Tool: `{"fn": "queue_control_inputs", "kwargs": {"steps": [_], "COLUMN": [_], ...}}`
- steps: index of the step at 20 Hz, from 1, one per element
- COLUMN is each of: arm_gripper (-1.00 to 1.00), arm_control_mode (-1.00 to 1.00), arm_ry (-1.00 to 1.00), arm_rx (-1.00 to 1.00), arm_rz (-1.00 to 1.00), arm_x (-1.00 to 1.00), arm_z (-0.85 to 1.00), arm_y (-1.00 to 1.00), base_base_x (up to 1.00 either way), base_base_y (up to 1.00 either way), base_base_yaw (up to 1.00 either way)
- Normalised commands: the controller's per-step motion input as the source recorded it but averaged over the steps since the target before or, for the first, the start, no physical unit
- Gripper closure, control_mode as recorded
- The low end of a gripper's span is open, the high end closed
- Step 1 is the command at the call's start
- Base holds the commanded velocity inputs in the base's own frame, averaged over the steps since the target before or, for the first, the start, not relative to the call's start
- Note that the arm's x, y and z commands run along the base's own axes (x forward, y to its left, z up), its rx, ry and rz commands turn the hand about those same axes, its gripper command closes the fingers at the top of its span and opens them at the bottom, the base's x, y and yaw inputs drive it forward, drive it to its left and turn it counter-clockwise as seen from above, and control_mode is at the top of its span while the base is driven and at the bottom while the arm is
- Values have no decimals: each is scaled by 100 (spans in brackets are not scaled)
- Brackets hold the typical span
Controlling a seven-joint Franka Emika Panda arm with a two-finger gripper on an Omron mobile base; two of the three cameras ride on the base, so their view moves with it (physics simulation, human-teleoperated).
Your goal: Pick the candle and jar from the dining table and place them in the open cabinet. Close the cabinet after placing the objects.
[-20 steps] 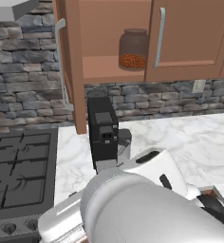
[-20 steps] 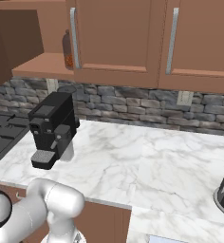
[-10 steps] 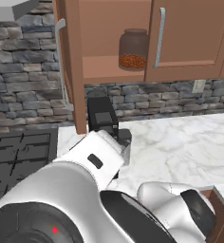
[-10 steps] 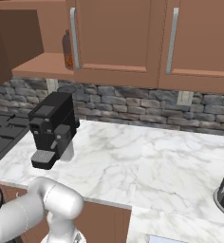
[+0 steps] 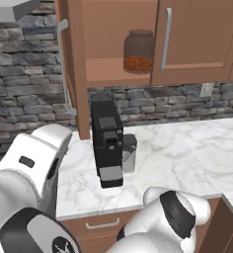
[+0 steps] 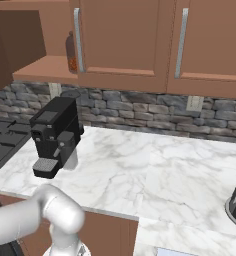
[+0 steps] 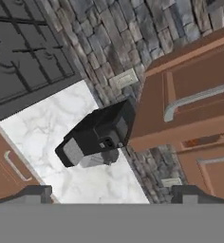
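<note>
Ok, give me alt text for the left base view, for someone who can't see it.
A glass jar of reddish-brown granules sits on the shelf of an open wooden cabinet above a marble counter. Below it on the counter stands a black coffee machine, against a stone wall. The robot's white arm crosses the foreground.

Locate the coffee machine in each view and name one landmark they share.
Left base view: coffee machine centre, on the counter under the open cabinet.
Right base view: coffee machine left of centre, on the counter's left end.
Hand view: coffee machine centre, tilted, beside the open cabinet door.
Shared landmark: the stone backsplash behind it.
</note>
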Motion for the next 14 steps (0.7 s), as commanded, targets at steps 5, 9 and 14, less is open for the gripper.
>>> {"fn": "queue_control_inputs", "kwargs": {"steps": [5, 9, 14], "arm_gripper": [-100, -100, -100], "arm_control_mode": [-100, -100, -100], "arm_ry": [0, 4, 4], "arm_rx": [-38, -26, -23], "arm_rz": [-7, -9, -14], "arm_x": [37, 50, 26], "arm_z": [20, 29, 16], "arm_y": [26, 0, 0], "base_base_x": [0, 0, 0], "base_base_y": [0, 0, 0], "base_base_yaw": [0, 0, 0]}}
